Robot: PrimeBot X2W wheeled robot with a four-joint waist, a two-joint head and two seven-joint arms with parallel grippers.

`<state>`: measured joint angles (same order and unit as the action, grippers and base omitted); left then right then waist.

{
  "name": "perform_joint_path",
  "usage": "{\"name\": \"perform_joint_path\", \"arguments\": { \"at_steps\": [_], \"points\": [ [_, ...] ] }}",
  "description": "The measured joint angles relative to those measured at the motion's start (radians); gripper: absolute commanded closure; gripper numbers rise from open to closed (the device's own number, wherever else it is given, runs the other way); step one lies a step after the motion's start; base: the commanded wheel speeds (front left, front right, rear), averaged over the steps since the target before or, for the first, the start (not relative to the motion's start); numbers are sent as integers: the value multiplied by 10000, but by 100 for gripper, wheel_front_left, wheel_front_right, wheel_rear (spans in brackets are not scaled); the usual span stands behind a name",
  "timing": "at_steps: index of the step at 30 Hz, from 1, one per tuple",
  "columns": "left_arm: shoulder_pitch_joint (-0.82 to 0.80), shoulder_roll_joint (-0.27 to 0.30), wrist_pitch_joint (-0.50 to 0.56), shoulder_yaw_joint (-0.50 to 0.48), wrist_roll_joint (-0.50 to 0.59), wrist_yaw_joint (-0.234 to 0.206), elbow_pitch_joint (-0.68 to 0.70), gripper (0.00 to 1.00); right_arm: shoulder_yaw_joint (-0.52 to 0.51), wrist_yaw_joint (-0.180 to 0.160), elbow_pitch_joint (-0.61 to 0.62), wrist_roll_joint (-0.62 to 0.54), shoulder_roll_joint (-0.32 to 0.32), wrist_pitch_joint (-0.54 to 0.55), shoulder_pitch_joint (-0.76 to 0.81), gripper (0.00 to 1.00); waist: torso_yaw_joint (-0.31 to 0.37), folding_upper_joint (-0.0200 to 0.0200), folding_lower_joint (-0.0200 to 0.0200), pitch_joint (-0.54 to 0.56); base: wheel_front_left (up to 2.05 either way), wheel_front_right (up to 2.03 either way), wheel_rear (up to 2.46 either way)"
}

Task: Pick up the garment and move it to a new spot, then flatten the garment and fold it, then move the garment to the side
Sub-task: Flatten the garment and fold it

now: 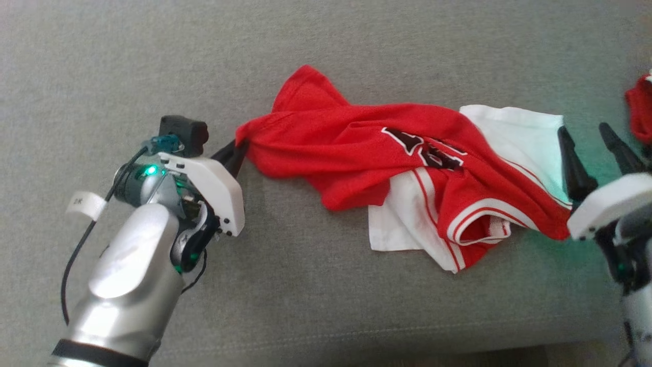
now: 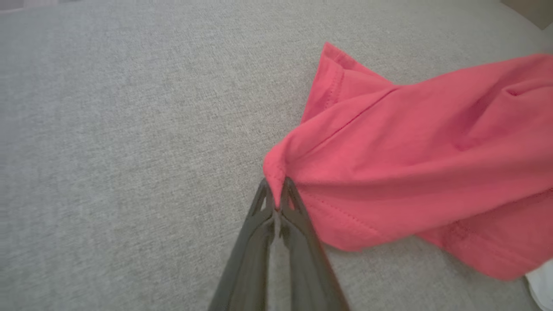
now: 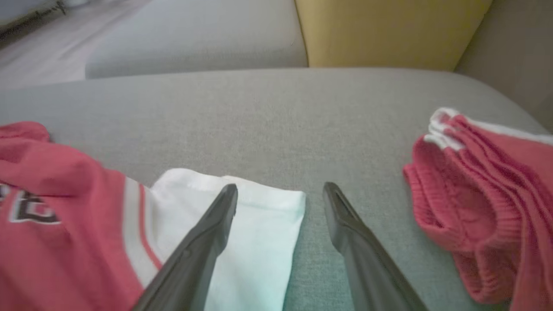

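The garment (image 1: 387, 163) is a red and white jersey with dark lettering, lying crumpled and stretched sideways across the grey cushion (image 1: 326, 56). My left gripper (image 1: 235, 153) is shut on the garment's red corner at its left end; in the left wrist view the two fingertips (image 2: 286, 190) pinch a fold of red cloth (image 2: 410, 164). My right gripper (image 1: 588, 137) stands open at the garment's right end, with its fingers over the white sleeve (image 3: 259, 229) and nothing between them. The red body (image 3: 56, 207) lies to the left in that view.
A second red knitted garment (image 3: 484, 203) with white trim lies bunched at the right, also seen at the head view's right edge (image 1: 641, 109). A yellow cushion (image 3: 389, 30) stands behind. The cushion's front edge (image 1: 326, 349) runs along the bottom.
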<state>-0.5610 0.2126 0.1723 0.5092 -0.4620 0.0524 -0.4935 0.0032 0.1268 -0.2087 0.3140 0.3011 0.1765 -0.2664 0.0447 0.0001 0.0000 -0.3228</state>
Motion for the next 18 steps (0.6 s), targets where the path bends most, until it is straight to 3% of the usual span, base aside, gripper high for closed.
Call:
{"name": "perform_joint_path", "arguments": {
  "at_steps": [12, 13, 15, 18],
  "points": [
    [-18, -4, -347, 265, 196, -8, 387, 100, 794, 0, -3235, 851, 470, 1106, -2019, 0, -463, 0, 0, -410, 0, 0, 0],
    [-18, -4, -384, 268, 207, -6, 410, 100, 872, 0, -3384, 988, 520, 1112, -2131, 7, -487, 0, 0, -422, 0, 0, 0],
    [-19, 8, -437, 274, 207, -6, 451, 100, 1028, 0, -3674, 1212, 604, 1106, -2399, 100, -520, 0, 0, -425, 0, 0, 0],
    [-19, 19, -734, 259, 207, -59, 587, 100, 1179, 2, -3877, 1425, 644, 642, -2593, 100, -565, 0, 0, -371, 0, 0, 0]
  ]
}}
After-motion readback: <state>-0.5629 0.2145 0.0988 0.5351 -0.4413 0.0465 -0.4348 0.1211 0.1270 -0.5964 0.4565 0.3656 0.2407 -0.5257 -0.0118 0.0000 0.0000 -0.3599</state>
